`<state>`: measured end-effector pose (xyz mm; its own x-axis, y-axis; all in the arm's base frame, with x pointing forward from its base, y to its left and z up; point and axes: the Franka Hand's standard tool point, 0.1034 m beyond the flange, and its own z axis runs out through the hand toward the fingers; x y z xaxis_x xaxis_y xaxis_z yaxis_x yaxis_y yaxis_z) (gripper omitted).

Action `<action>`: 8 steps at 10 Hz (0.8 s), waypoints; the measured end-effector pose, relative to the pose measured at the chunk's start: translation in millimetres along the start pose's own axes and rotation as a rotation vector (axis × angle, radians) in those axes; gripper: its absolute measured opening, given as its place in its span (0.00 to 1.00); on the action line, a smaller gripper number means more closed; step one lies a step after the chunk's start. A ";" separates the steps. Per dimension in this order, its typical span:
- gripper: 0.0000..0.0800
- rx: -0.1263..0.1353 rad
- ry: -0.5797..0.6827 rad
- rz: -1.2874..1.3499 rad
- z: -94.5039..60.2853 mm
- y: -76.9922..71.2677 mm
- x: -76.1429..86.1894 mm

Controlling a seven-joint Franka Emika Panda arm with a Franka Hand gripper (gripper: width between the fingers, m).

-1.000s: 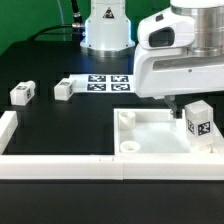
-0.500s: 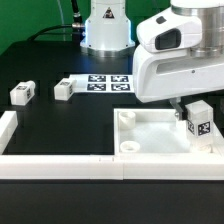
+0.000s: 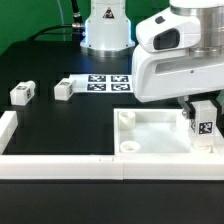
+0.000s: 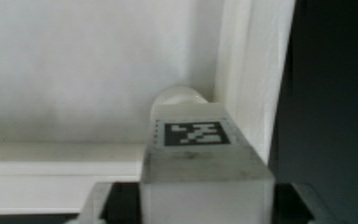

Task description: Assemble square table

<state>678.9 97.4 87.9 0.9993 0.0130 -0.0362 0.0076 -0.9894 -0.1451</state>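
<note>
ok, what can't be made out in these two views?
- Gripper contact with the leg: exterior view, the leg covers one of the fingers; wrist view, they are dark and cut by the frame.
- Leg's base: wrist view, leg itself hides it.
- Square tabletop: exterior view's right edge crops it.

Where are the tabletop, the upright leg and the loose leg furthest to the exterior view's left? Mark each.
tabletop point(image 3: 170, 150), exterior view, on its near raised rim.
upright leg point(image 4: 197, 133), wrist view, on its tag.
loose leg furthest left point(image 3: 22, 93), exterior view, on its middle.
</note>
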 end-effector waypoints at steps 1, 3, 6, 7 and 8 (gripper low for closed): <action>0.36 0.000 0.006 0.043 0.3 0.2 -0.1; 0.36 0.001 0.019 0.274 0.5 -0.1 0.4; 0.36 0.008 0.018 0.578 0.6 -0.1 0.5; 0.36 0.015 0.016 0.703 0.7 0.1 0.6; 0.36 0.018 0.015 0.790 0.7 0.5 0.7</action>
<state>679.5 97.0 87.1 0.7090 -0.6945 -0.1222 -0.7049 -0.7025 -0.0980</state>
